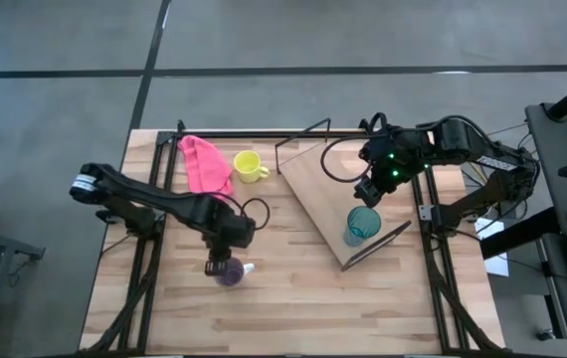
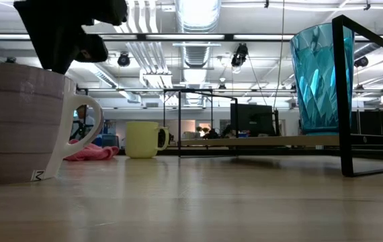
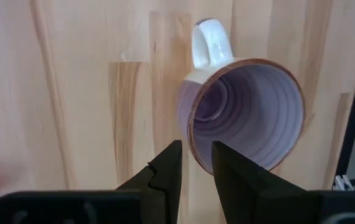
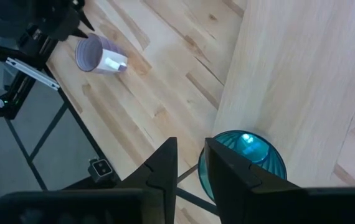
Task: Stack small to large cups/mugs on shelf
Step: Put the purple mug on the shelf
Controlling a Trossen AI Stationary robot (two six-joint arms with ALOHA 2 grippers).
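The left gripper [image 1: 217, 265], fingers nearly pressed together, hovers over the purple mug [image 1: 231, 271] on the tabletop [image 1: 293, 298], the right gripper [image 1: 367, 194] likewise above the teal cup [image 1: 361, 225] on the shelf [image 1: 328, 199], yellow mug [image 1: 248, 166] beside a pink cloth [image 1: 205, 164].

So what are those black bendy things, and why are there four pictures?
They are two robot arms, each ending in a claw with two fingers. One picture looks down from above, one looks across from table height, and two come from cameras on the arms' wrists.

On the wooden table lie a pink cloth, a yellow mug and a purple mug. A teal cup stands on the shelf, a pale board with a black wire frame.

The left claw is right above the purple mug, its fingers on either side of the rim, almost closed. The right claw hangs over the teal cup, its fingers nearly together. Neither cup is lifted off its surface.
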